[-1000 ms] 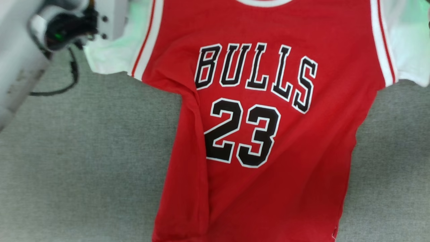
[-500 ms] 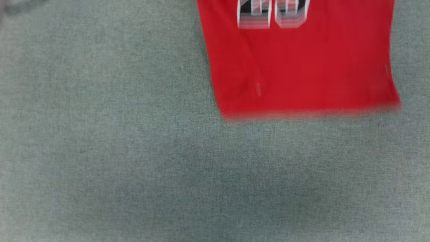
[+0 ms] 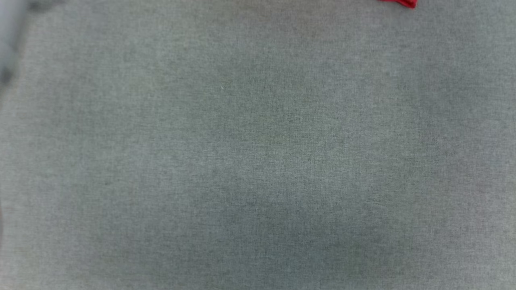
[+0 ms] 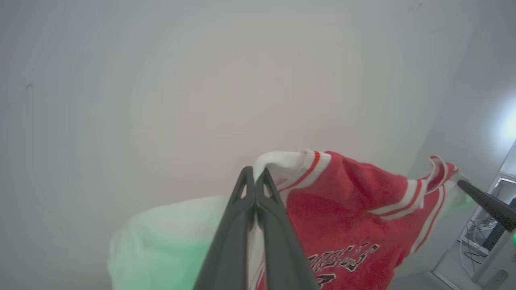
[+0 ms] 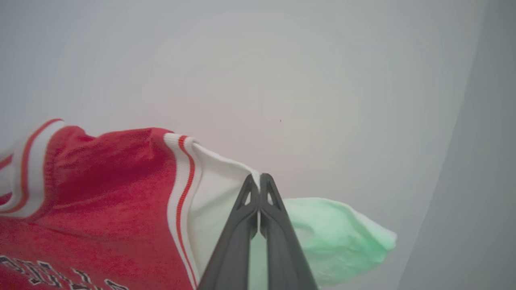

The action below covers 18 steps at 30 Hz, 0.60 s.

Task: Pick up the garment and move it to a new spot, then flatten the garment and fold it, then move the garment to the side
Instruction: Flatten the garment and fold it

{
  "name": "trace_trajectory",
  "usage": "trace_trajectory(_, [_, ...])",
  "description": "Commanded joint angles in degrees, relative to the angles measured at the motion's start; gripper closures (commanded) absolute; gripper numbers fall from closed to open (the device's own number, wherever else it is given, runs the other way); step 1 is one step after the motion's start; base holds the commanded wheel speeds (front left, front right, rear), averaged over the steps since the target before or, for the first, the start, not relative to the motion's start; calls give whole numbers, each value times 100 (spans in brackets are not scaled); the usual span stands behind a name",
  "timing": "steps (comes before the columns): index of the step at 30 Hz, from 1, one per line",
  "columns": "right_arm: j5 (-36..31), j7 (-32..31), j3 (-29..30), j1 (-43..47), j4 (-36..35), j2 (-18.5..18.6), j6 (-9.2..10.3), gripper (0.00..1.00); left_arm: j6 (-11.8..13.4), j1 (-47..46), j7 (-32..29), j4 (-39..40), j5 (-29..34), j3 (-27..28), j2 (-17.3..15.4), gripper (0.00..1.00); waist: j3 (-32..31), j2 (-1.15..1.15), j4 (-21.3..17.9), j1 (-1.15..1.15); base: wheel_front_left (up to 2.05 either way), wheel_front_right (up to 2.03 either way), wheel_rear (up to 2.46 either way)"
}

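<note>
The garment [image 4: 346, 201] is a red jersey with white-and-red striped trim and black white-outlined lettering, hanging in the air between both grippers. In the left wrist view my left gripper [image 4: 254, 173] is shut on the white edge at one shoulder. In the right wrist view my right gripper [image 5: 259, 179] is shut on the white edge of the garment [image 5: 100, 181] at the other shoulder. White cloth beside each grip glows green. In the head view, a small red corner of the garment [image 3: 399, 2] pokes in at the top edge.
A grey fabric-covered surface [image 3: 258, 161] spreads across the head view. Behind the jersey in both wrist views is a plain pale wall [image 4: 201, 80]. Some equipment with cables [image 4: 483, 237] stands at the far lower right of the left wrist view.
The jersey has travelled up and out of the head view: first its front with the number showed, then its lower half, now a red corner at the top edge.
</note>
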<state>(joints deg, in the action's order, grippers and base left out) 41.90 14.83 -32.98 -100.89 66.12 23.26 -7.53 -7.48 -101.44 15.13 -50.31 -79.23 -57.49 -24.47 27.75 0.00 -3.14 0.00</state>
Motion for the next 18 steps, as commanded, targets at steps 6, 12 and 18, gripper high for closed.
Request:
trace_trajectory(6, [457, -145, -465, 1276, -782, 299, 8, 100, -1, 1270, -6, 936, -413, -188, -418, 100, -307, 0, 48, 0, 0, 0, 0])
trace_trajectory(12, [1091, -383, -919, 2808, -2001, 830, 7, 100, -1, 2819, -5, 2219, -522, -33, -1011, 100, -639, 0, 19, 0, 0, 0, 0])
trace_trajectory(18, [1576, -650, -1093, 4372, -3283, 1491, 7, 100, -1, 4550, -3, 3699, -429, 252, -1673, 100, -956, 0, 30, 0, 0, 0, 0])
